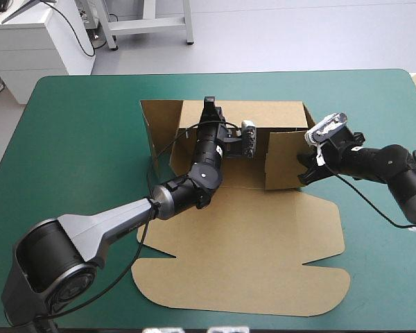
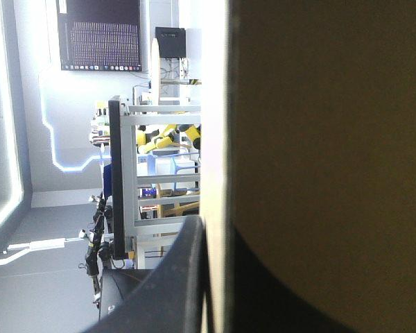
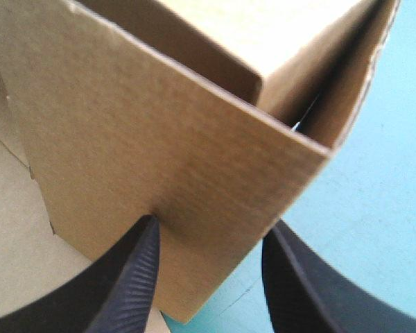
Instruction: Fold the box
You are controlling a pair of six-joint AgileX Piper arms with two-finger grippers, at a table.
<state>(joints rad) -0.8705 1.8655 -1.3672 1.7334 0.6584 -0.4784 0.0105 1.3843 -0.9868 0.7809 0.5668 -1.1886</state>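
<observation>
Brown box of cut board (image 1: 263, 236), partly raised, at the middle of the desk with a teal-green cover (image 1: 76, 139). Walls stand upright on the half toward the desk's far edge. The lid panel with its rounded flaps lies flat toward the near edge. Left gripper (image 1: 210, 105) reaches over the box floor to the top of the far wall. In the left wrist view the brown board (image 2: 319, 139) stands edge-on in this gripper (image 2: 211, 229), the jaws clamped on it, one black finger (image 2: 184, 277) against its face. Right gripper (image 1: 306, 170) is at the wall on the side toward the desk's right edge. Its jaws stand apart (image 3: 211, 225), with that wall's upright end (image 3: 159, 152) just ahead between them and teal-green cover (image 3: 381, 208) beside it.
</observation>
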